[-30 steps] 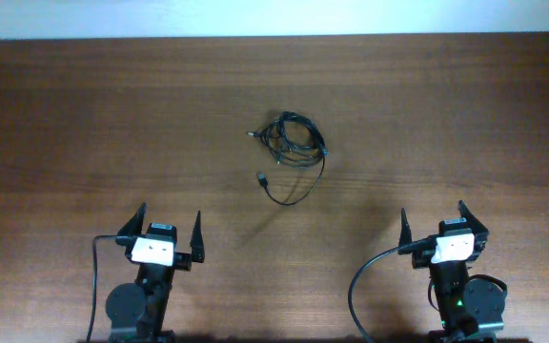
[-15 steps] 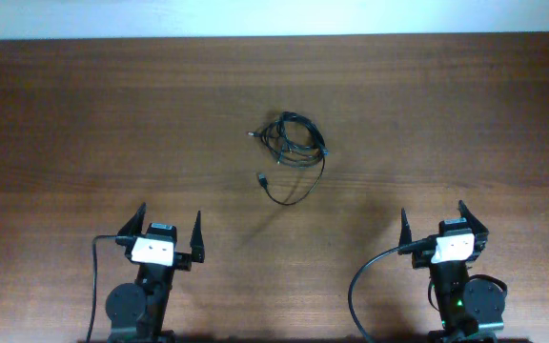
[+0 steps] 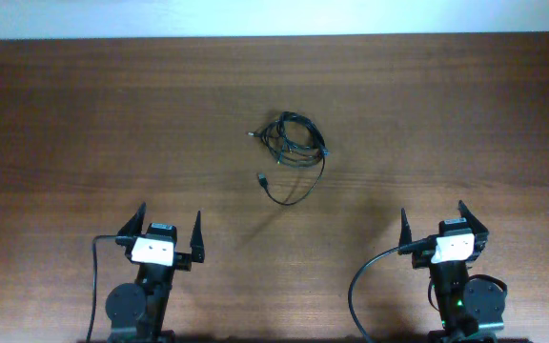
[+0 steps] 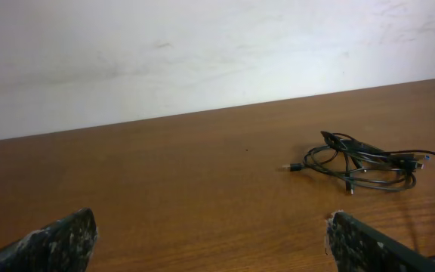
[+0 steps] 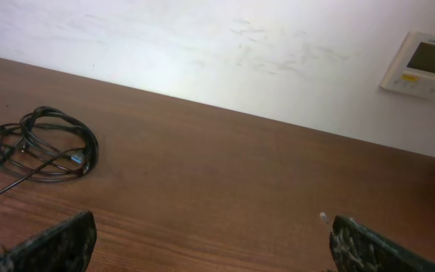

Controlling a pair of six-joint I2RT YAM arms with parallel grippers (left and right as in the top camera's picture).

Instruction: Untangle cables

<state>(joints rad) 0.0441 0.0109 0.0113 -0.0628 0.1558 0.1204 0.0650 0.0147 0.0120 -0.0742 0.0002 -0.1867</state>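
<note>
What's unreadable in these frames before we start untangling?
Overhead: cables too small; strand count and crossings in the tangle can't be made out.
Left wrist: the loop runs off the right edge.
Right wrist: one strand is cut by the left edge; plug types too small.
Right wrist: wall panel screen too small to read.

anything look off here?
Only the cables: one knotted clump in the middle of the table, a plug end trailing loose. The left hand and right hand are open, well clear. No damage visible.
</note>
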